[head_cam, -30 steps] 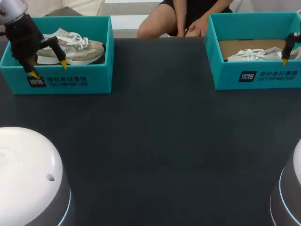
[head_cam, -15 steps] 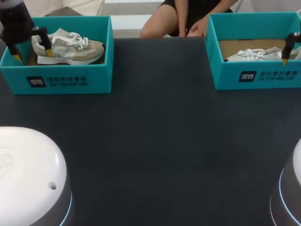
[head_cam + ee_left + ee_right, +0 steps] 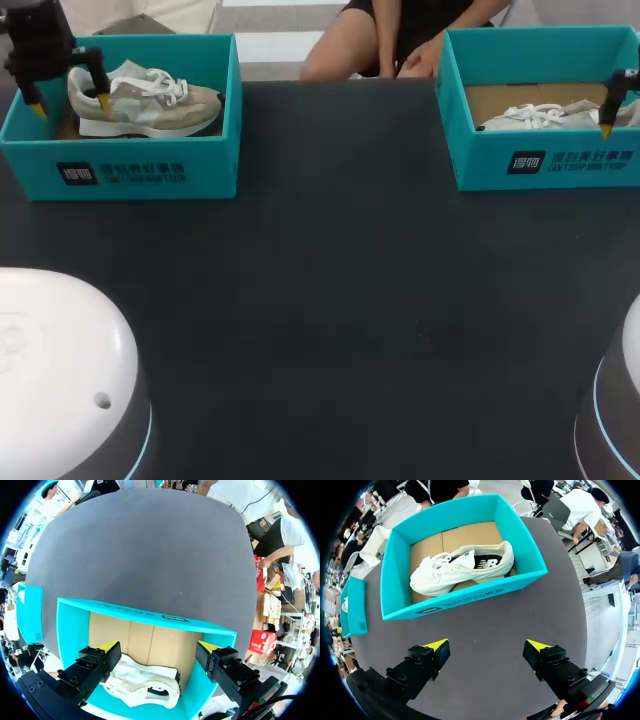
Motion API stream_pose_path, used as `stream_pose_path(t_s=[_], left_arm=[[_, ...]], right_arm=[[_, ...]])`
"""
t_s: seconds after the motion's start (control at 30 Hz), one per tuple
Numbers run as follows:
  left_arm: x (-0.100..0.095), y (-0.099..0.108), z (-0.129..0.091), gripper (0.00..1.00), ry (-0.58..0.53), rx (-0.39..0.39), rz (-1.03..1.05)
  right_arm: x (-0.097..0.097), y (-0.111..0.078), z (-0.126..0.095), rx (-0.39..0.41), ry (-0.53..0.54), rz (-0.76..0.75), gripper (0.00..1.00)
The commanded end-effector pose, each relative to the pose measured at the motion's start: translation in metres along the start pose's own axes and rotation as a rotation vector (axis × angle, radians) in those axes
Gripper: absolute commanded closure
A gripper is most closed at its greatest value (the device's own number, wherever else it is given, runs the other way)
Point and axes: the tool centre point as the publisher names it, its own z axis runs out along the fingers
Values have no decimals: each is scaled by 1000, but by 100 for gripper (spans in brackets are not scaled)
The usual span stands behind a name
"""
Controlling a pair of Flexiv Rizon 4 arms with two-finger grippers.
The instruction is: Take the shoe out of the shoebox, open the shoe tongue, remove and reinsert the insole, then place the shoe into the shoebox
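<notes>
Closely, left wrist view shows shoe [image 3: 144,682] between fingers [image 3: 107,657].

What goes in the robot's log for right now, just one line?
stage: left shoe not yet out | left pincer: open, over its heel, above left shoebox | right pincer: open, over table, right shoebox ahead

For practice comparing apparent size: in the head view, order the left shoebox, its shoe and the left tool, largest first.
1. left shoebox.
Then shoe and left tool: alike in size, the tool nearer the camera and partly out of view, so unranked.
</notes>
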Motion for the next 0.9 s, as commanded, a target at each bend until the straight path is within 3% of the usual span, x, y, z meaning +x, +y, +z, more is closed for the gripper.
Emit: stream_pose_path(t_s=[0.03, 0.4, 0.63, 0.9], left_arm=[[1, -2, 0, 0, 1, -5, 0], [1, -2, 0, 0, 1, -5, 0], [25, 26, 6, 0, 30, -20, -53], [55, 79, 5, 0, 44, -88, -54]], right_arm=[[0, -1, 0, -2, 1, 1, 0], [0, -1, 0, -2, 1, 1, 0], [0, -1, 0, -2, 1, 1, 0], [0, -1, 0, -2, 1, 1, 0]])
